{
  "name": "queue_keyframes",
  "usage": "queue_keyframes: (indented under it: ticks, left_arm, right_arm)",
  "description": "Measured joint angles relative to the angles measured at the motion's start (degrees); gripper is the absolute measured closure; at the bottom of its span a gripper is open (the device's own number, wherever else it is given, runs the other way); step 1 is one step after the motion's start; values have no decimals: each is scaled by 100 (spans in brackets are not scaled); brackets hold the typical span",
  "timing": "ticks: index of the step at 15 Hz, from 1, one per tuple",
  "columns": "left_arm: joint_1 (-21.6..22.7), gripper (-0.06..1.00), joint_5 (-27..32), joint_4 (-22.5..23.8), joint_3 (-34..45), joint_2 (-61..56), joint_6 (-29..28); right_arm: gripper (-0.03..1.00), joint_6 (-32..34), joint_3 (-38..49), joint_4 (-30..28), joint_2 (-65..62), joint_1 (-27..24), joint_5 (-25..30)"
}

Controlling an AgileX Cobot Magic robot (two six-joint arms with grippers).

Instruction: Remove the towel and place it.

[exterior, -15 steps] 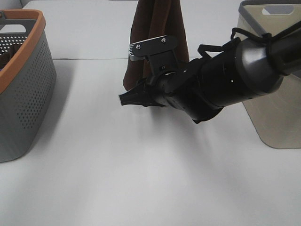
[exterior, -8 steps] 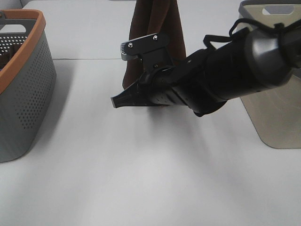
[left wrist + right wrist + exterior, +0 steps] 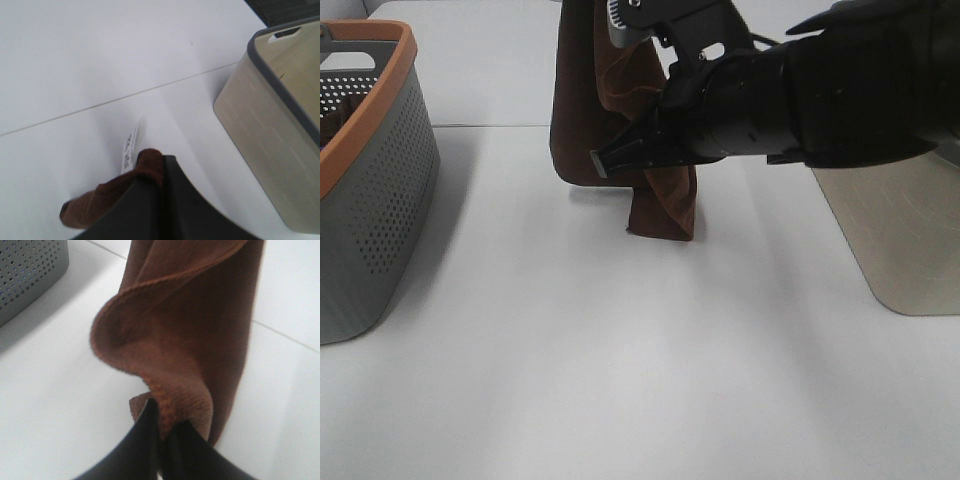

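Two baskets frame this one, and we start on the left: the grey basket [image 3: 370, 200], perforated walls and an orange rim, sits on the white table [image 3: 620, 380] right at the edge of the high view.

Moving toward the middle, there's the towel [image 3: 582, 110]. It's dark brown terry, hanging in a long drape that runs up out of the top of the high view, between the two baskets and apart from both. Its lower end hangs in the air above the table.

For the top of that drape, go to the left wrist view. The left gripper [image 3: 162, 167] is clamped tight on a corner of the cloth, jaws pressed together with brown terry squeezed out beside them. The white tag [image 3: 131, 147] pokes out just past the pinch.

Across now to the right gripper [image 3: 605, 160], reaching in from the right on a thick black arm [image 3: 820, 90]. Its nose points left, right up against the hanging cloth about halfway down. Its own camera settles the grip: the fingers [image 3: 142, 450] are closed on a curled hem, with a fold of towel nipped between them. The rest of the cloth rises above in a loop. So both grippers have hold of the same towel, one high, one lower.

At the far right stands the beige basket [image 3: 910, 240], smooth-sided with a grey rim. It is on the table, partly behind the arm and clear of the towel.
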Motion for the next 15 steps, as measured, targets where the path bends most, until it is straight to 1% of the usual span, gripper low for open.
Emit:
queue_keyframes:
  ticks: [1, 2, 3, 4, 6, 7, 9, 10, 11, 12, 13, 14, 15]
  left_arm:
    - [97, 94, 269, -29, 0, 0, 0]
    - [235, 94, 498, -109, 0, 0, 0]
    - [401, 94, 728, -235, 0, 0, 0]
    - [579, 94, 934, -464, 0, 0, 0]
    - [831, 94, 1060, -1020, 0, 0, 40]
    - [865, 94, 1066, -1140, 0, 0, 74]
    - [911, 94, 1077, -1490, 0, 0, 218]
    - [911, 94, 1083, -1558, 0, 0, 241]
    - [911, 94, 1083, -1610, 0, 0, 246]
    - [911, 94, 1083, -1639, 0, 0, 252]
    - [911, 94, 1094, -1639, 0, 0, 252]
    - [911, 94, 1094, -1639, 0, 0, 258]
    - [911, 94, 1112, -1639, 0, 0, 286]
  right_arm:
    - [97, -189, 0, 11, -143, 0, -160]
    - [97, -430, 0, 17, -269, -6, -201]
    - [97, -596, 0, 29, -327, -6, -120]
    - [97, -682, 0, 40, -338, -11, 126]
    - [97, -693, 0, 69, -269, -17, 1112]
    - [97, -705, 0, 80, -246, -17, 1409]
    - [97, -739, 17, 86, -223, -17, 2515]
    - [97, -688, 17, 80, -223, -17, 3094]
    - [97, -481, 23, -115, -223, -17, 3598]
    - [97, -92, 29, -550, -223, -17, 4074]
    - [97, 504, 29, -1215, -223, -17, 4503]
    - [97, 1432, 29, -2149, -223, -17, 4882]
    - [97, 2498, 29, -3146, -223, -17, 5053]
